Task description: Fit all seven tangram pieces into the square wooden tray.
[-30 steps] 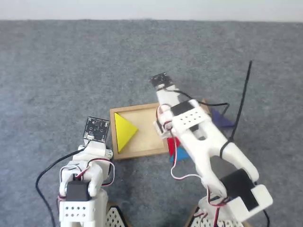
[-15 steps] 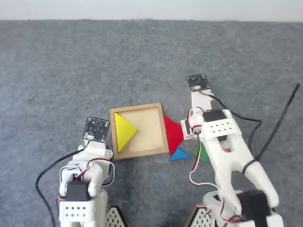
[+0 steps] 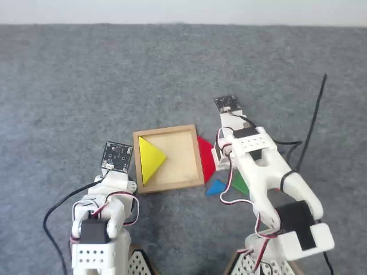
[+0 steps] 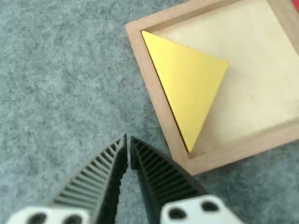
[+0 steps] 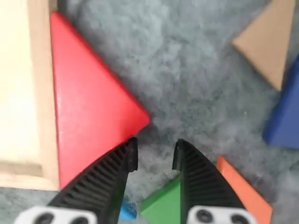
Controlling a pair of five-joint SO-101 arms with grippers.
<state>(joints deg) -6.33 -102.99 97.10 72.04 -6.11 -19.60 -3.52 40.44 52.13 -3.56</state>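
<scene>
From above, the square wooden tray (image 3: 166,131) holds one flat yellow triangle (image 3: 150,158). Left wrist: the left gripper (image 4: 127,140) is closed, empty. Right wrist: the right gripper (image 5: 155,147), narrowly open, hangs at the flat red triangle (image 5: 88,116), which lies against the tray. It is probably light and stiff; pinch its edges.

Yellow triangle (image 4: 189,88), red triangle (image 5: 88,112), pale tray (image 4: 158,91) (plain), carpet (image 4: 56,84) seemingly grey.

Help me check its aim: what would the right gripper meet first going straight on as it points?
Likely bare carpet: the right gripper, open, points just past a corner of the red triangle. One finger might clip that corner, but depth is unclear.
</scene>
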